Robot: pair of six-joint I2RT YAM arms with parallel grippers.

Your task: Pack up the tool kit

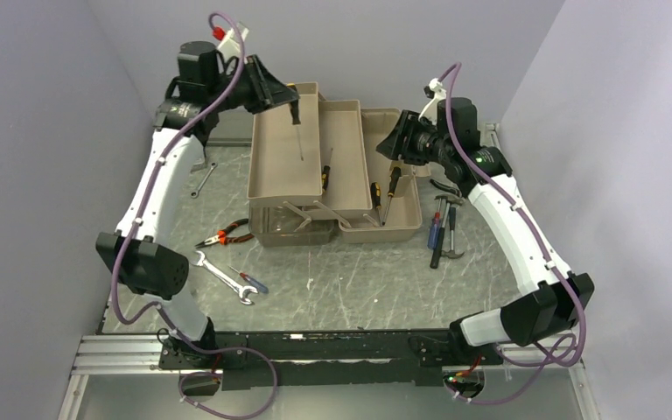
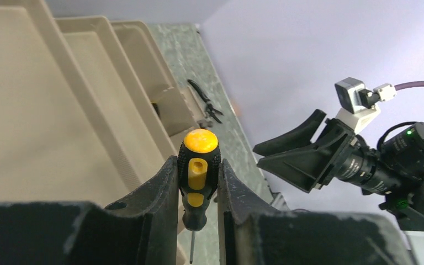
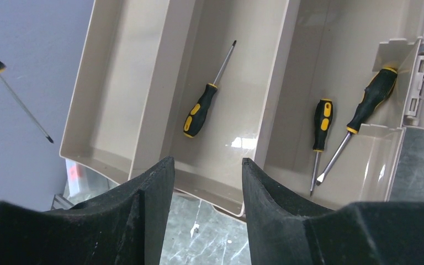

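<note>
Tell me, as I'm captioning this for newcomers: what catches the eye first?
The left gripper holds a yellow-and-black screwdriver above the open taupe toolbox, shaft pointing down. Three more screwdrivers lie inside it, while pliers, wrenches and hammers lie on the table around it.

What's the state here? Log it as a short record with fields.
left gripper: shut on a screwdriver, raised by the toolbox
right gripper: open, empty, facing the toolbox
in toolbox: three screwdrivers
on table: hammers, pliers, wrenches
</note>
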